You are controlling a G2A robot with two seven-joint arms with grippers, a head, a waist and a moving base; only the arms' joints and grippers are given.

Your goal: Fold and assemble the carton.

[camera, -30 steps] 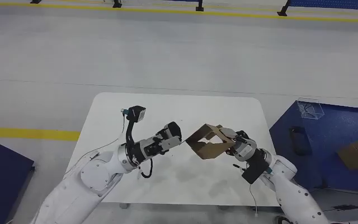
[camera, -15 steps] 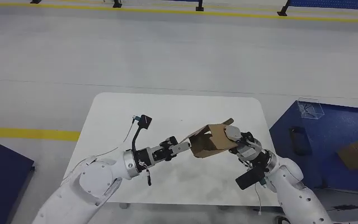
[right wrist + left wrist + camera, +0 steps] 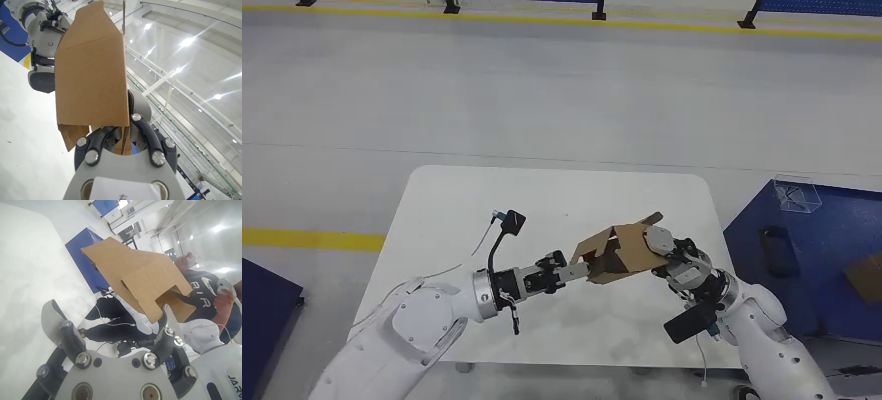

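Brown cardboard carton [image 3: 617, 255], partly unfolded, held in the air above the near right part of the white table [image 3: 542, 200]. Right gripper [image 3: 125, 128] clenched on a wall at the carton's right end. Left gripper [image 3: 107, 308] spread wide at its left end, one fingertip against a notched flap, grasping nothing.

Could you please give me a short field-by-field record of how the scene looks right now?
Item: brown cardboard carton, partly opened, flaps loose
Position: held up above the white table, not resting on it
Right end effector: shut on one carton wall
Left end effector: open, one finger at a flap edge, the other clear of the carton
Task state: carton not yet assembled
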